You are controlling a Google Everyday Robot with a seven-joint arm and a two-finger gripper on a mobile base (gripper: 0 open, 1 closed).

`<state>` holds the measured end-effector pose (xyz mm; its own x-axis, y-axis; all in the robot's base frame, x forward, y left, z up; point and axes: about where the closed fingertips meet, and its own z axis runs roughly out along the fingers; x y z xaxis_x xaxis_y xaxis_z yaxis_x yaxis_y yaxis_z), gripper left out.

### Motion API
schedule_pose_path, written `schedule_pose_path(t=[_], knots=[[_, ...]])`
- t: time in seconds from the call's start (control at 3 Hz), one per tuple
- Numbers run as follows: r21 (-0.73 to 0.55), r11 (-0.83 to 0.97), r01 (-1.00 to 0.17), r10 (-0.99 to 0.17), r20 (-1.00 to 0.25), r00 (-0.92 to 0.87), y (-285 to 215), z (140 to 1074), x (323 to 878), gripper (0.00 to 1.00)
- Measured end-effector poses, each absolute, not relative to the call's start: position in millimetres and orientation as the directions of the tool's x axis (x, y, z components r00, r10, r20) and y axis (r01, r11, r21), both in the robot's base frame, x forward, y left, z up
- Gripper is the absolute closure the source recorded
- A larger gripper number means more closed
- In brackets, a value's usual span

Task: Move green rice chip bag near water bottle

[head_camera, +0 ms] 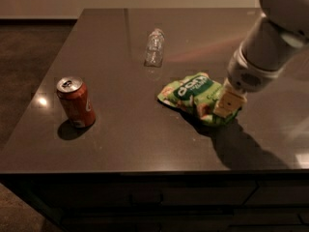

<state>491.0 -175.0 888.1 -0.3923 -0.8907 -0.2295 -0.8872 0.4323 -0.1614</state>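
Your hand (227, 105) pinches the 4 o'clock end of the green rice chip bag (190, 93). The bag lies on the table (120, 144), right of centre, at 4 o'clock from the water bottle (154, 47) and apart from it. Risks: the wrinkly film may slip out of so shallow a pinch, and the free end, driven too far, may nudge the light bottle away. The bag's long axis runs 10 to 4 o'clock, with the free end pointing toward 10.

Pale-grey rounded arm (270, 47) — tan gripper (228, 105) on green rice chip bag (190, 92)
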Motion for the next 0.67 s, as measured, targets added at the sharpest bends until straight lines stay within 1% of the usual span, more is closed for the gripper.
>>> schedule_pose_path(t=[0.33,0.67], knots=[[-0.187,0.444,-0.876,-0.886,-0.241,-0.397,-174.4,897.5,532.3,1.00],[-0.209,0.473,-0.856,-0.872,-0.251,-0.420,-182.3,906.4,573.1,1.00]])
